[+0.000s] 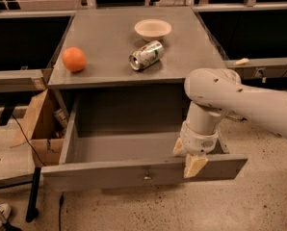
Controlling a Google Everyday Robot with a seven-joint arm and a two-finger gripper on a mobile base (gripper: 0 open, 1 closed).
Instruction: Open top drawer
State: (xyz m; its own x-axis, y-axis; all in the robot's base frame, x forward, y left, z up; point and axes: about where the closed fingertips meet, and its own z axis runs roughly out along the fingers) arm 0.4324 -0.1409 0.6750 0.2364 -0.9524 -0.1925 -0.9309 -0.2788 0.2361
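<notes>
The top drawer (110,173) is a grey drawer under the grey tabletop, pulled far out toward me. Its deep grey box shows nothing inside, and its flat front panel has a small round metal knob (147,177) at centre. My gripper (186,158) hangs from the white arm at the top edge of the front panel, right of the knob, and sits astride that edge. No other drawer fronts show.
On the tabletop (110,42) lie an orange (74,59), a tipped drink can (146,55) and a pale bowl (152,29). A cardboard box (37,124) stands left of the drawer. Dark desks flank both sides, with speckled floor in front.
</notes>
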